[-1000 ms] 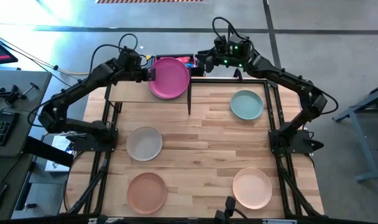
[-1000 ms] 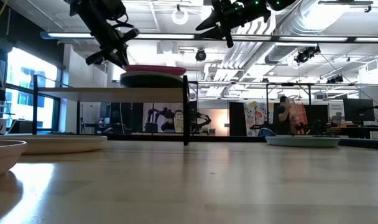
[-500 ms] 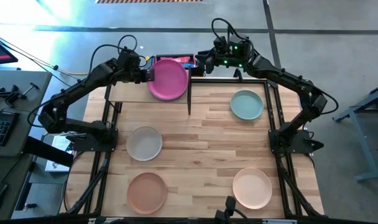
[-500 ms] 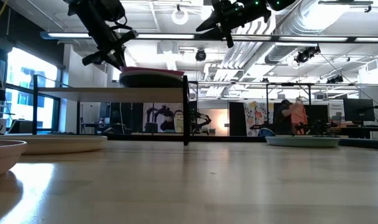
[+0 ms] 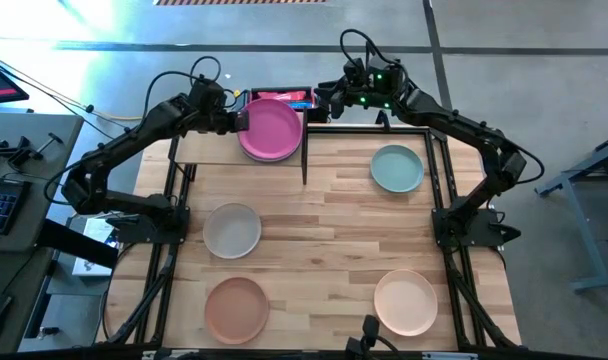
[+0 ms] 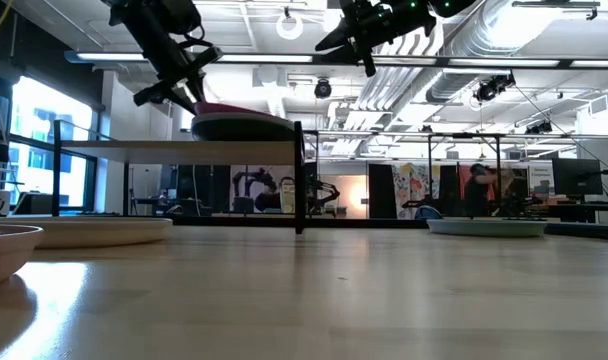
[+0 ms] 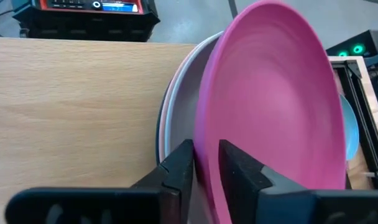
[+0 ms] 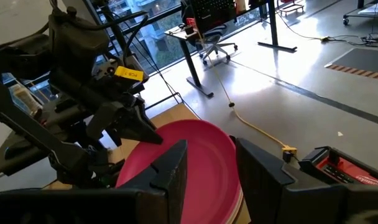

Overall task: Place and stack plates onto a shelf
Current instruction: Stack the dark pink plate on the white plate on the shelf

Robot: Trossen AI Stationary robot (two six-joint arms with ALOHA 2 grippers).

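While the magenta plate [image 5: 271,127] sits on top of the stack on the shelf [image 5: 209,148] at the bench's far edge, the left pincer [image 7: 204,163] straddles its near rim with a narrow gap, fingers either side and seemingly letting go. Its way out looks to be straight back along the shelf's long axis, toward the shelf's left end, away from the plate. Above the far edge, just right of the stack, the right pincer [image 8: 209,163] waits, spread and empty.
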